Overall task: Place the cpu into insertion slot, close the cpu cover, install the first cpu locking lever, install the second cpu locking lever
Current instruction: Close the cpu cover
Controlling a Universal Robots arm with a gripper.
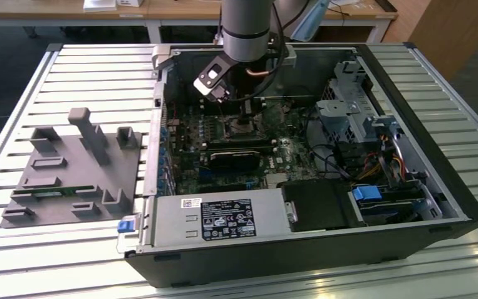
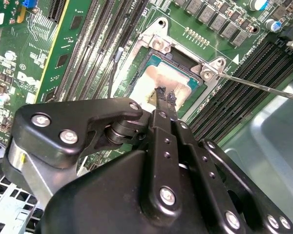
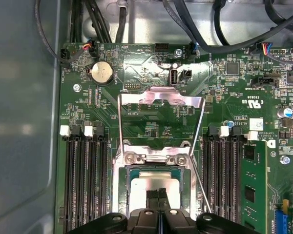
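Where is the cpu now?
In the first wrist view, the cpu sits in the slot, between the memory slots, under the gripper.

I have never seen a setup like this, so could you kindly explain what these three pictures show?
The grey jointed column in the exterior view is a robot arm, reaching into an open black computer case lying on a slatted metal table. A grey plastic parts holder sits beside it, on that view's left. The two wrist views come from cameras on the arm, looking past its black gripper. Its fingertips are closed together right at the small silver-grey square cpu, which lies in the silver-rimmed insertion slot. The thin silver cpu cover stands raised open.
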